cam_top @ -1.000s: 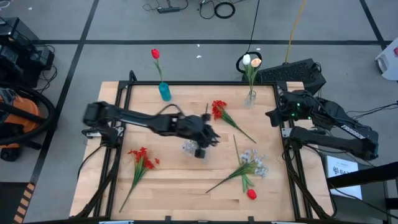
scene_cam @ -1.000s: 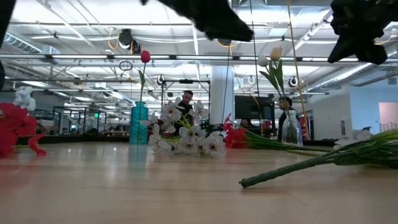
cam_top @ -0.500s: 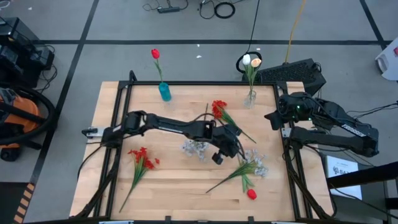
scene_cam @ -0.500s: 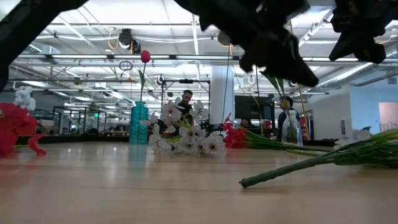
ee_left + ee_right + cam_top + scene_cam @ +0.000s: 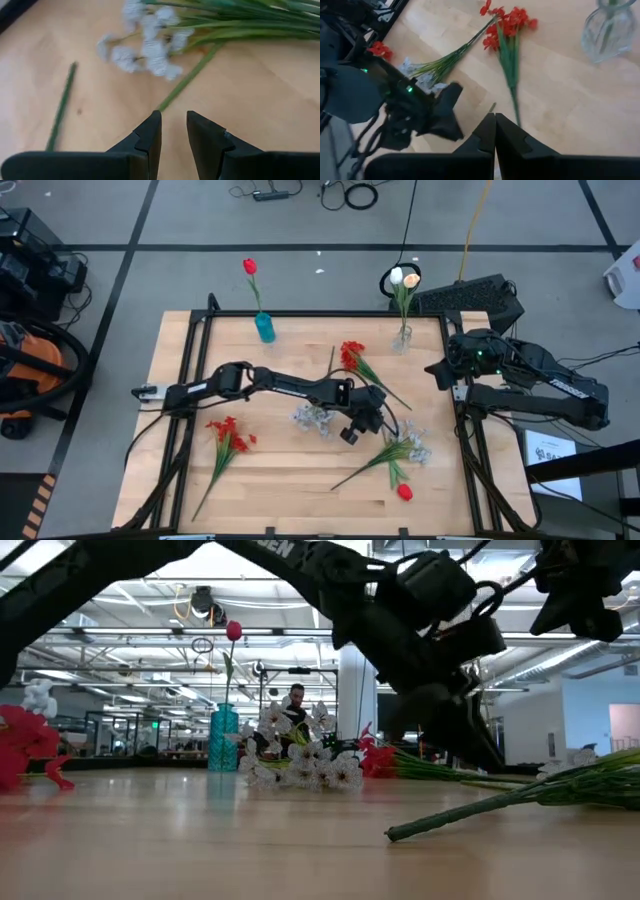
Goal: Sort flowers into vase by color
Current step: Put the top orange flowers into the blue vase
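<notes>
On the bench, the left gripper, slightly open and empty, hovers just short of the pale spray, its stem running diagonally ahead.

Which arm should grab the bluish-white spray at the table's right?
Left. The left gripper hangs empty beside the bluish-white spray, fingers slightly apart. The right gripper waits at the table's right edge, shut.
</notes>
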{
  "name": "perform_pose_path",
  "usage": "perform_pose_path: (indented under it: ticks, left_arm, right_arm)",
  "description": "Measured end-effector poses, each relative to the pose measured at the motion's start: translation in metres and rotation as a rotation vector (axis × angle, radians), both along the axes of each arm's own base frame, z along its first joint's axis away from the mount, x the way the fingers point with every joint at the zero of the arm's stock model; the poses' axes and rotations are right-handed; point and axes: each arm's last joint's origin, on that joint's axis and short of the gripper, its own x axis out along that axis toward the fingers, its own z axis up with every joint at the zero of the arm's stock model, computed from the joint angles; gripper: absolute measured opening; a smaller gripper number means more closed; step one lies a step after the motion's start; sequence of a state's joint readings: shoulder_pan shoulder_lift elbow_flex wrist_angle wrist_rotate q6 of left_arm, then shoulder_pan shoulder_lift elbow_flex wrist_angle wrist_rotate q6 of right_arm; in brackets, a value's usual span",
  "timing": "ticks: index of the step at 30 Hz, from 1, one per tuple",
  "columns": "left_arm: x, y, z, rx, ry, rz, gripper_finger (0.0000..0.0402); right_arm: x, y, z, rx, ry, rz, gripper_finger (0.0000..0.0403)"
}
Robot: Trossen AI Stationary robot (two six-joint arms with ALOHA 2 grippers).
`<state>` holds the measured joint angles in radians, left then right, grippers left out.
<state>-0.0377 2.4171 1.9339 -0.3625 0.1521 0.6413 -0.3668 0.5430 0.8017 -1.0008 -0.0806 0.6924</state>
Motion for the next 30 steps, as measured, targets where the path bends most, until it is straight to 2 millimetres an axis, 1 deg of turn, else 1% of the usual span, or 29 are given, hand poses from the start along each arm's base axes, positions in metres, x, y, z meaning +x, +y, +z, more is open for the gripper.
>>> perform_pose_path:
  ticks: [2,7,9,12,15,18,22,27,30]
  left_arm:
    - [-0.002,0.0,0.01,-0.018,0.001,0.057,0.0099]
    - [-0.013,0.001,0.054,-0.086,-0.03,0.101,0.0099]
    - [-0.02,0.004,0.07,-0.101,-0.038,0.104,0.0099]
    - [-0.031,0.017,0.082,-0.151,-0.019,0.15,0.0099]
    - [-0.047,0.033,0.084,-0.185,0.037,0.227,0.0099]
    - [-0.07,0.04,0.083,-0.215,0.08,0.286,0.0099]
    - [-0.105,0.039,0.089,-0.238,0.05,0.352,0.0099]
    - [-0.155,0.034,0.091,-0.268,-0.019,0.501,0.0099]
    - [-0.184,0.025,0.095,-0.33,-0.066,0.592,0.0099]
  right_arm:
    - [0.001,0.001,0.0,0.014,-0.002,0.011,0.0]
    - [0.01,0.003,-0.002,0.008,0.024,0.008,0.0]
    - [0.02,0.003,-0.002,-0.003,0.03,0.023,0.0]
    - [0.042,0.005,-0.003,-0.004,0.017,0.074,0.0]
    - [0.066,0.01,-0.007,-0.011,0.015,0.132,0.0]
    - [0.083,0.016,-0.015,-0.019,0.049,0.155,0.0]
    - [0.093,0.022,-0.025,-0.006,0.122,0.14,0.0]
    - [0.107,0.023,-0.037,0.015,0.187,0.126,0.0]
    - [0.121,0.023,-0.047,0.011,0.218,0.139,0.0]
